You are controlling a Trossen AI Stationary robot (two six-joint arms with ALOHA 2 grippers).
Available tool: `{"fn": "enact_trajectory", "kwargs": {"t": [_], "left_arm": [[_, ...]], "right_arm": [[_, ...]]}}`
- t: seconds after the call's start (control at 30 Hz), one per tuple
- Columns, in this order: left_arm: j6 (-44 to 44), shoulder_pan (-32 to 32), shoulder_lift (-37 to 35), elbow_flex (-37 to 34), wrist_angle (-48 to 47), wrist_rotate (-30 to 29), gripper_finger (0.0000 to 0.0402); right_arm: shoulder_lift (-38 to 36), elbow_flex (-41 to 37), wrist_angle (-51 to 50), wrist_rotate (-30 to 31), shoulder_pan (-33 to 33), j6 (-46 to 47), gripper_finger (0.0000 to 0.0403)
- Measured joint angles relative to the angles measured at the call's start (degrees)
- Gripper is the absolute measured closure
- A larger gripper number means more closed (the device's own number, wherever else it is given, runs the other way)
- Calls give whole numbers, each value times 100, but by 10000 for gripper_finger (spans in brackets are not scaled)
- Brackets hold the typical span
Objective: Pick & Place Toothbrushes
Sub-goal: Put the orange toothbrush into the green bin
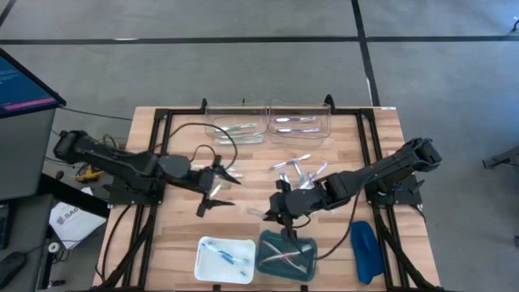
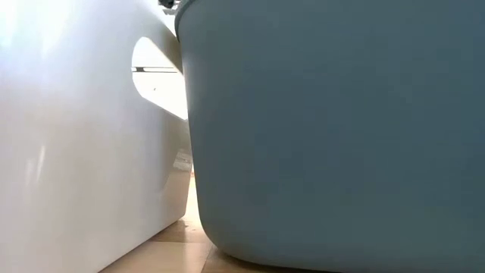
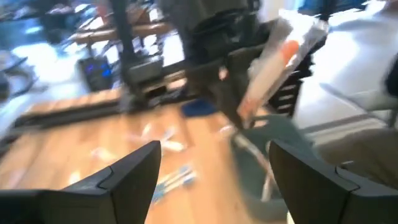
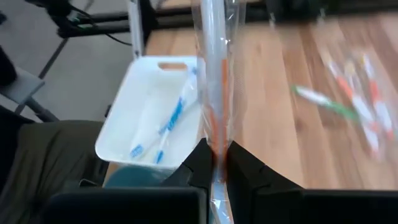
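From above, your right claw (image 1: 285,217) sits at about 6 o'clock on the counter (image 1: 178,235), just above the teal bin (image 1: 286,255), pinching a clear-wrapped toothbrush (image 1: 285,231) that sticks up away from the bin. The loose pile of toothbrushes (image 1: 297,173) lies near the centre, toward 1 o'clock from that claw. The white tray (image 1: 224,259), at 7 o'clock, already carries blue ones. Your left claw (image 1: 217,188) hovers at 9 o'clock with its fingers spread and nothing between them.

The table-level camera gives you only the teal bin's wall (image 2: 333,136) and the white tray's side (image 2: 83,136), close up.

Through the left wrist, the spread fingers (image 3: 134,171) frame loose toothbrushes on the wood; across at the other arm you see the wrapped orange-handled brush (image 3: 277,62) sticking up above the bin.

Through the right wrist, the fingers are pressed on the wrapper of that brush (image 4: 214,81), with the tray (image 4: 155,112) beyond.

Judge these as very light and stiff inside, but the film is slick and crinkly: grip mid-length across the handle, not on loose wrapper ends, or the brush may pivot or slide.
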Motion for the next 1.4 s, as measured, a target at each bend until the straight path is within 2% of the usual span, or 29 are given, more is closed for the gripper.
{"fn": "enact_trajectory", "kwargs": {"t": [0.13, 0.23, 0.37, 0.43, 0.6, 0.73, 0.93, 1.0, 1.07, 1.17, 1.4], "left_arm": [[-82, -28, -432, -2, -462, -1126, 109], [-81, -28, -721, -2, -496, -1830, 109], [-104, -30, -1085, -2, -460, -2860, 109], [-238, -28, -1225, -2, -486, -3117, 109], [-384, -28, -1325, -5, -865, -3124, 109], [-382, -28, -1274, -7, -851, -3125, 109], [-669, -17, -1278, -7, -796, -3130, 109], [-846, -17, -1280, -7, -729, -3132, 109], [-992, -17, -1277, -7, -735, -3131, 109], [-1026, -17, -1255, -5, -685, -3133, 109], [-1235, -56, -1110, -2, -702, -2969, 109]], "right_arm": [[0, 0, -416, -31, 4, 823, 384], [0, 20, -945, -343, -44, 1576, 382], [0, 96, -1659, -514, 27, 2113, 383], [0, 96, -1745, -620, 141, 2222, 383], [0, 96, -1549, -937, 529, 2271, 383], [38, 98, -1242, -936, 748, 2588, 384], [362, 129, -696, -813, 953, 2526, 383], [462, 65, -919, -827, 957, 2784, 383], [685, 163, -717, -859, 935, 3294, 383], [983, 273, -1099, -939, 985, 3797, 383], [1506, 647, -1487, -1232, 1108, 4139, 382]]}}
